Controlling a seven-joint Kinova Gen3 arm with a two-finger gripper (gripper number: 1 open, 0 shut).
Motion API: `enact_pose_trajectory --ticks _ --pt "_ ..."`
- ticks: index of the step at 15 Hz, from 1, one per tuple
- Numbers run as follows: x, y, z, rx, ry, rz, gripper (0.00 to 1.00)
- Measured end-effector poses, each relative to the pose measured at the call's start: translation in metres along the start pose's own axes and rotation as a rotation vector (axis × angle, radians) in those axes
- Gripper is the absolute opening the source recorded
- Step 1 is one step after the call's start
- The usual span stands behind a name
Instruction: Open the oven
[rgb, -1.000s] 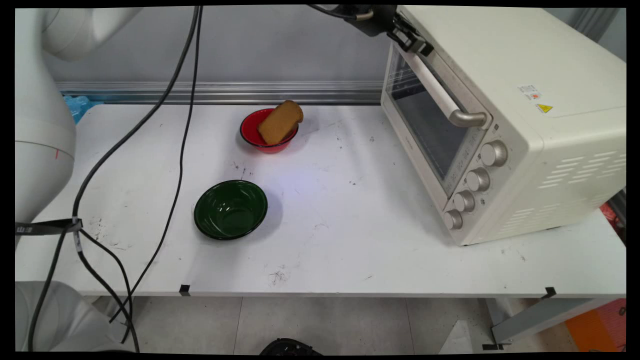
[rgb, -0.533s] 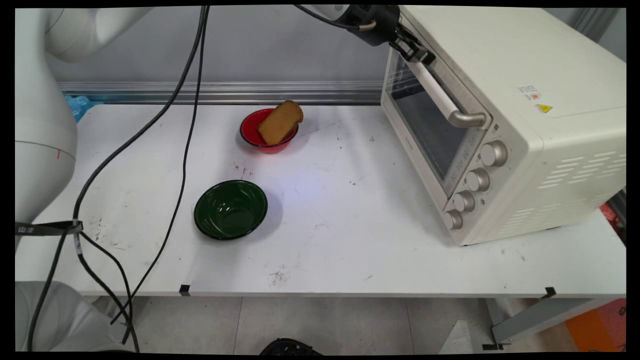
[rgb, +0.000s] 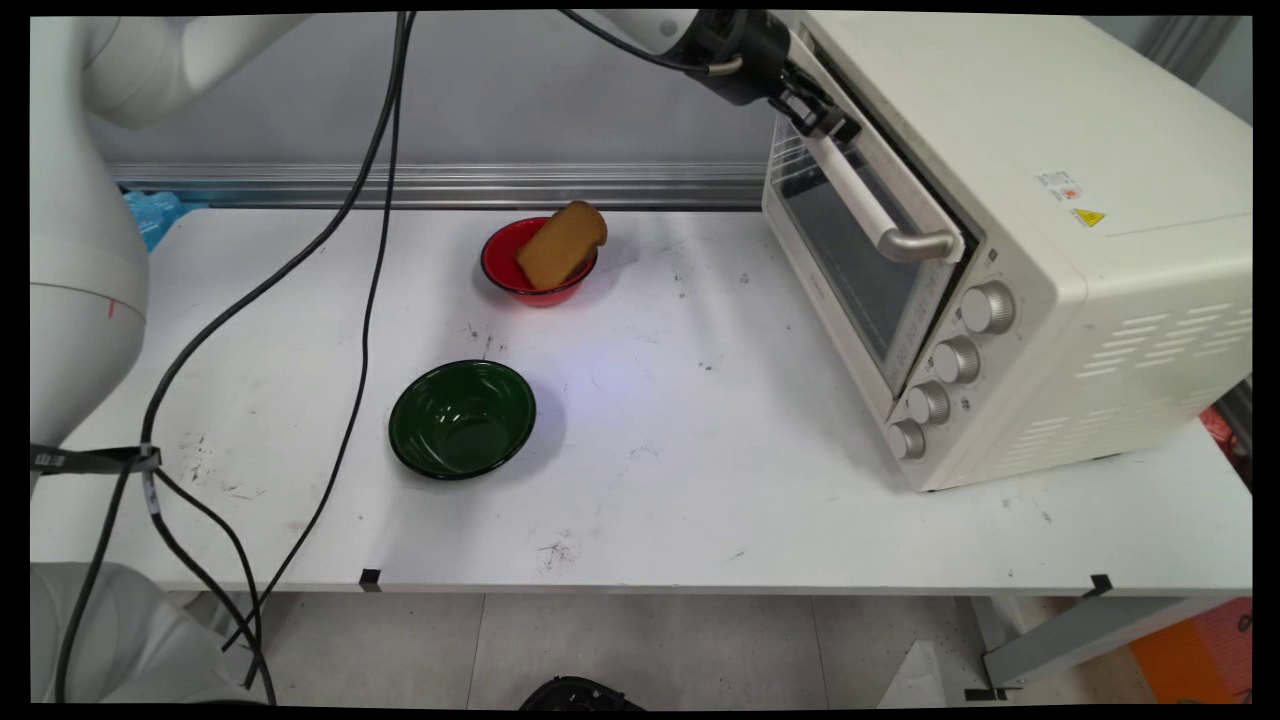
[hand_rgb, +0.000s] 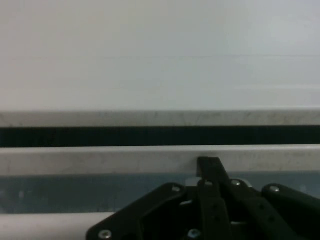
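- Up at 1 o'clock in the main view, the gripper (rgb: 818, 112) sits at the far end of the handle (rgb: 870, 205) on the oven (rgb: 1100, 200); its fingers look pressed together on that end, pinching the bar.
- The door (rgb: 850, 270) stands slightly ajar: a dark gap runs along its top edge, and the hand view shows that gap as a black band above the gripper (hand_rgb: 210, 170).
- The oven takes up the table's (rgb: 700, 480) 3 o'clock side, with its door facing 9 o'clock.
- I judge the handle to be a stiff, smooth metal bar that could slip in a light pinch. A hold nearer its middle would probably swing the door more evenly than one at the far end.
- The door looks rigid and hinged at the bottom; its glass pane is the fragile part.
- A red bowl (rgb: 500, 265) holding bread (rgb: 560, 245) lies at 12 o'clock on the table, well apart from the gripper.
- A green bowl (rgb: 461, 418) lies at 7 o'clock from the red bowl.
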Motion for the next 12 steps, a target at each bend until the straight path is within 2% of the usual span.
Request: enact_pose_trajectory --ticks 12 --pt "-0.037 0.003 -0.022 -0.006 -0.095 -0.016 0.00"
